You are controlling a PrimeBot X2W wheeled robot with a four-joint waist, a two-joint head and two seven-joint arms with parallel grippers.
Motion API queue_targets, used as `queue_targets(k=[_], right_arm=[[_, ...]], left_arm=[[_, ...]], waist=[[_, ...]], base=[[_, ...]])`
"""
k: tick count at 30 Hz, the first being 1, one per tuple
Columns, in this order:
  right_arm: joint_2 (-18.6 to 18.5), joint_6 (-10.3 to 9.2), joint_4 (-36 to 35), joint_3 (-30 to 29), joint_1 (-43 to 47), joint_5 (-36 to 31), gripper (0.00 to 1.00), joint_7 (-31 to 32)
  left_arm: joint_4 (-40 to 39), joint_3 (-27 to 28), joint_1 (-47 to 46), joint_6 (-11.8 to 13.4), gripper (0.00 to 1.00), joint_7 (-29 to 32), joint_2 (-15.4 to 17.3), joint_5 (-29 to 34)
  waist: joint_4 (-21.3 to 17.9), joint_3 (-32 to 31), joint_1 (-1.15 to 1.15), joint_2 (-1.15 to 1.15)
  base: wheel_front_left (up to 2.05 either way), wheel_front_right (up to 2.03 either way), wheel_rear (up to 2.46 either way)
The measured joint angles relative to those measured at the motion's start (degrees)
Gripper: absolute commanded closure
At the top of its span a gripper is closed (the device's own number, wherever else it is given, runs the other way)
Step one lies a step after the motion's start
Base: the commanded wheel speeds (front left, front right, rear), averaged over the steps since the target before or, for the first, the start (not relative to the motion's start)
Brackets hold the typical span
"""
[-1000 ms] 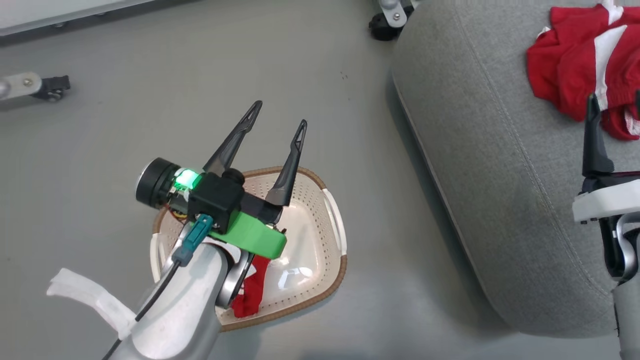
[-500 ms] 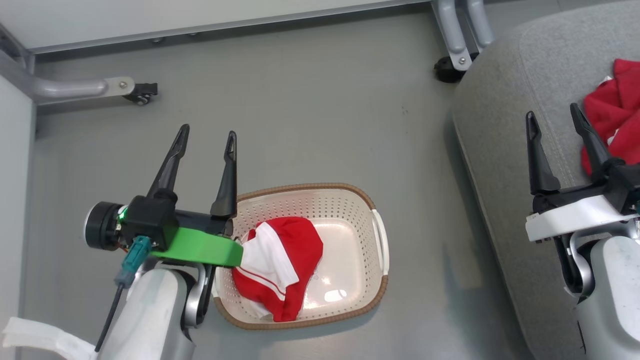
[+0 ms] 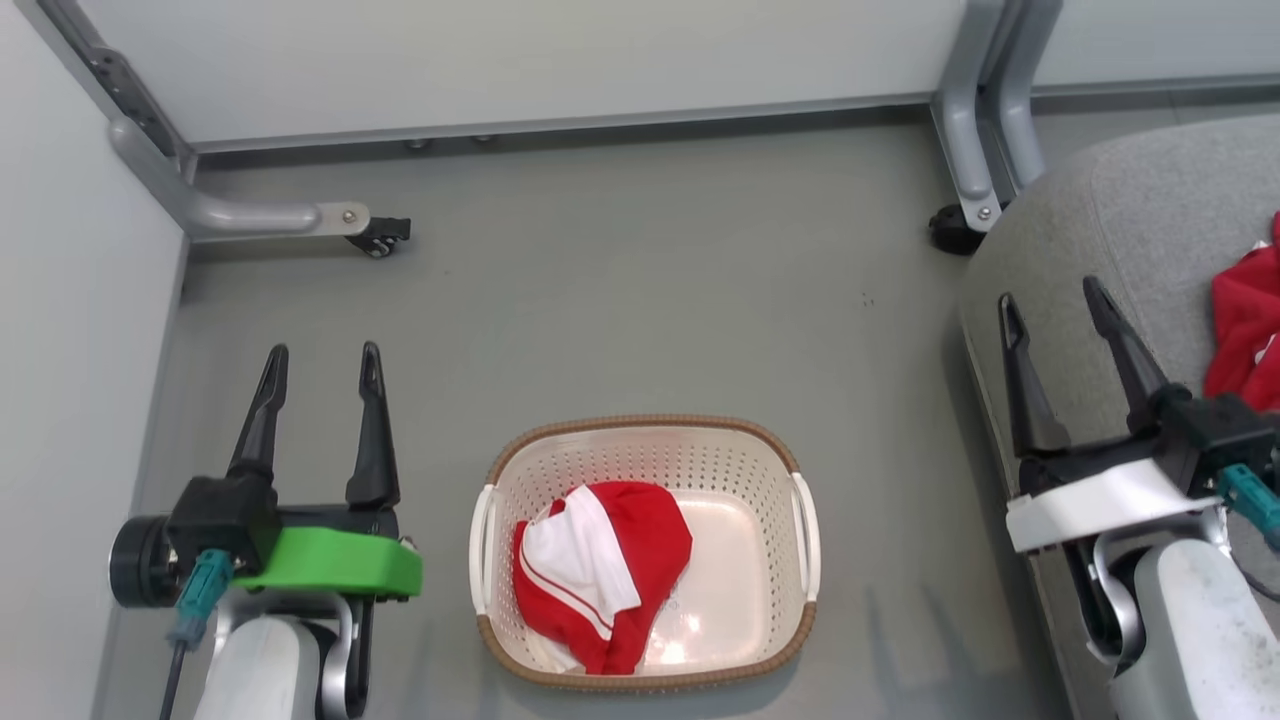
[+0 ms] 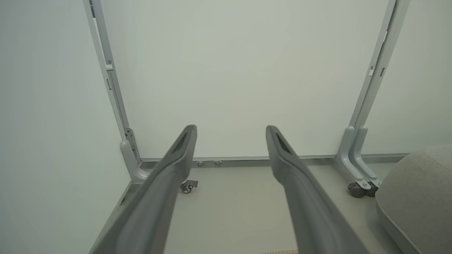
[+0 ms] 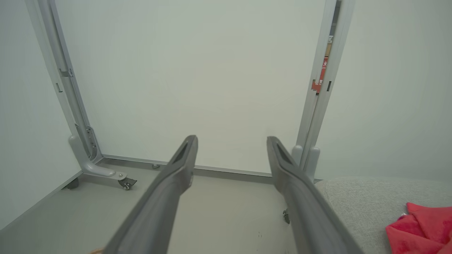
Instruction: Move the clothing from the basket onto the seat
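Inside the basket [image 3: 640, 421], toward its left half, one piece of the clothing lies crumpled: a red garment with white panels [image 3: 600, 575] and thin white stripes. It rests on the basket's base against the left wall, and the right part of the glossy base lies bare. The basket stands on the grey floor [image 3: 640, 300], with a brown rim all round and a white handle on each short side.

The second red garment [image 3: 1245, 340] lies on the seat [image 3: 1100, 210] at the right edge of the head view, cut off by the border. The right wrist view shows this garment [image 5: 420, 229] as a red heap on the grey seat [image 5: 356, 201]. Seat and basket are well apart, with bare floor between them.

The left gripper [image 3: 323, 352] hovers over the floor just left of the basket, its two dark fingers spread and holding nothing. In its own wrist view the left gripper [image 4: 230, 128] points at a pale wall with the same gap between the fingers. The right gripper [image 3: 1048, 292] hangs above the seat's left edge, likewise spread and empty, near the second red garment but not touching it.

Behind, pale wall panels [image 3: 560, 60] meet the floor. Grey metal frame legs [image 3: 250, 215] on small black casters [image 3: 385, 236] stand at the left and beside the seat.
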Motion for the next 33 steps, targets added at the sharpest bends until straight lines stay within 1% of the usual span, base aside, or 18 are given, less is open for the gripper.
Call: queue_targets(k=[10, 20, 33], right_arm=[[2.24, 0.0, -3.53, -0.12, 6.68, -0.9, 0.0, 0.0], [3.54, 0.0, -5.01, -1.57, 12.72, -1.57, 0.0, 0.0], [3.88, -0.01, -3.89, -1.18, 13.56, -1.57, 0.0, 0.0]], left_arm=[[-0.05, 3.18, 4.54, -1.25, 0.0, 0.0, -1.27, 1.74], [0.78, 3.04, 6.45, -2.5, 0.0, 0.0, -2.12, 2.76], [1.14, 4.32, 7.59, -3.15, 0.0, 0.0, -2.63, 3.26]], waist=[[1.17, -3.88, 0.0, 0.0], [1.24, -6.66, 0.0, 0.0], [1.04, -7.66, 0.0, 0.0]], base=[[0.0, 0.0, 0.0], [0.0, 0.0, 0.0], [0.0, 0.0, 0.0]])
